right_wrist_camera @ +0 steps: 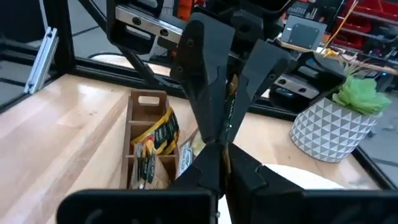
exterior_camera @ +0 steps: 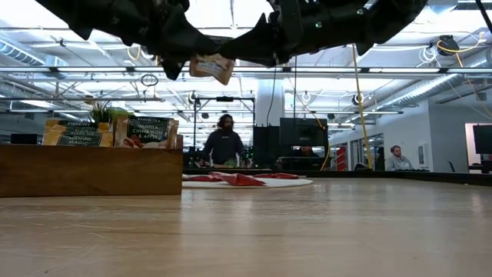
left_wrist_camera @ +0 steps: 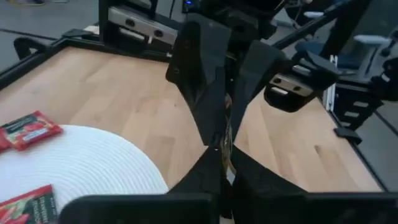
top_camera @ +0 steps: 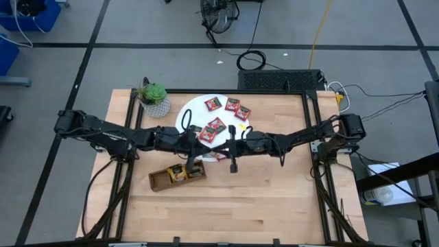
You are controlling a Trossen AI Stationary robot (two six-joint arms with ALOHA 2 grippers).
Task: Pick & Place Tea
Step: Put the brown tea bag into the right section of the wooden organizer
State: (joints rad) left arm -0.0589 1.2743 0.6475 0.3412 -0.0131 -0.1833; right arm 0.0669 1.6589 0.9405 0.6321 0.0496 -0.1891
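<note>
Both end effectors meet nose to nose above the bench [top_camera: 274, 199], between the white disc [top_camera: 194, 108] and the wooden tray [top_camera: 159, 180]. One grey-brown sachet [exterior_camera: 211, 68] hangs in the air between them, tilted; the wrist views show each pair of fingers pinched together on a thin edge of it, so left end effector [left_wrist_camera: 222, 163] and right end effector [right_wrist_camera: 221, 152] both look clamped on the same packet, likely a handover. Other red sachets [top_camera: 217, 127] lie flat on the disc, a few packets stand on edge in the tray. Handling guess: near weightless, thin, floppy paper envelope, slick surface, creases easily, not fragile. Flat ones give no side to grab, so take an edge or corner and pinch across the thickness. Light pinch is enough; main risk is slip or twist on release.
</note>
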